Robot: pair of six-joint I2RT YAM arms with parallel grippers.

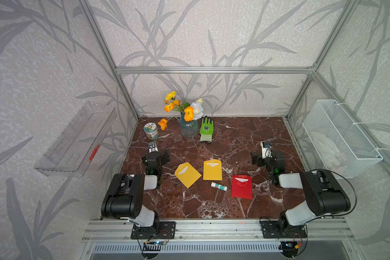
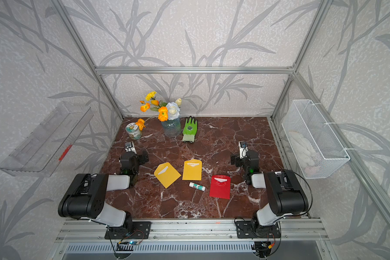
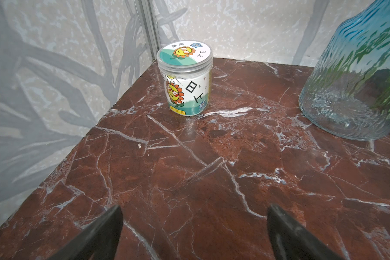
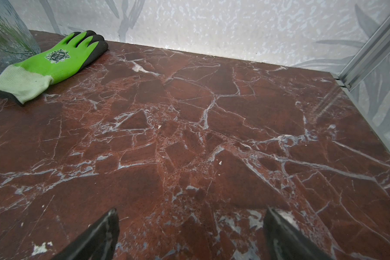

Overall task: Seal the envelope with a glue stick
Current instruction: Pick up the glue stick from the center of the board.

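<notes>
The left gripper (image 3: 194, 210) hangs over the marble table (image 1: 234, 139), jaws spread wide with nothing between them. Next come a tilted yellow envelope (image 1: 187, 174) and a straight yellow envelope (image 1: 212, 170). The glue stick (image 1: 219, 186) lies flat at the straight one's five o'clock, at nine o'clock of the red envelope (image 1: 242, 186). The right gripper (image 4: 190, 212) gapes too, empty.

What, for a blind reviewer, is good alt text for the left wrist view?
A clear jar with a sunflower label stands upright on the red-brown marble table, near the wall corner. A blue glass vase stands apart; the open, empty left tool is nearest the camera.
</notes>
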